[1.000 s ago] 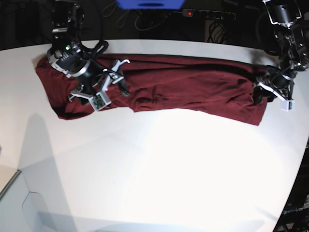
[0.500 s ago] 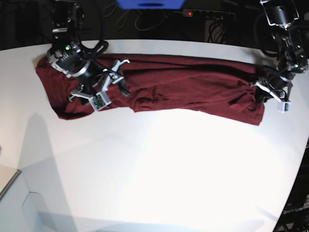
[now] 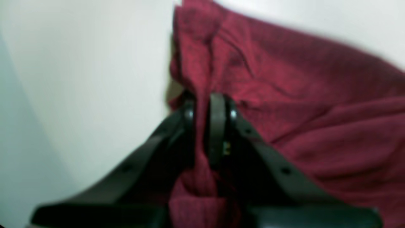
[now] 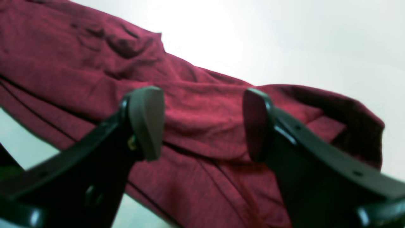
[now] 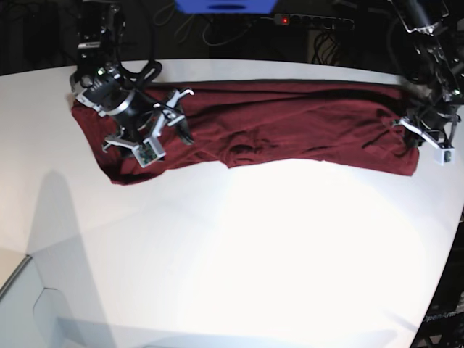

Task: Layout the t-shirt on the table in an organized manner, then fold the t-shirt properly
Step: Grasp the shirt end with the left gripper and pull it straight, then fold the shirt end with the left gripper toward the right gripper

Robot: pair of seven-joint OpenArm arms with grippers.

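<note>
The dark maroon t-shirt (image 5: pixel 290 119) lies stretched in a long band across the far part of the white table (image 5: pixel 254 246). My left gripper (image 5: pixel 410 132) is at the shirt's right end in the base view. In the left wrist view that gripper (image 3: pixel 202 122) is shut on a pinched ridge of the t-shirt (image 3: pixel 300 104). My right gripper (image 5: pixel 161 123) hovers over the shirt's left part. The right wrist view shows it (image 4: pixel 202 123) open, its pads (image 4: pixel 147 122) wide apart with only the t-shirt (image 4: pixel 205 104) lying beneath them.
A black power strip (image 5: pixel 313 22) with cables and a blue object (image 5: pixel 225 6) sit behind the table's far edge. The table's curved edge (image 5: pixel 448 239) runs close to my left arm on the right. A pale box corner (image 5: pixel 14 279) shows at lower left.
My left gripper has shut on the shirt's right end and pulled it to the right and back. The whole shirt has slid right and drawn tighter. The right gripper has stayed open in place.
</note>
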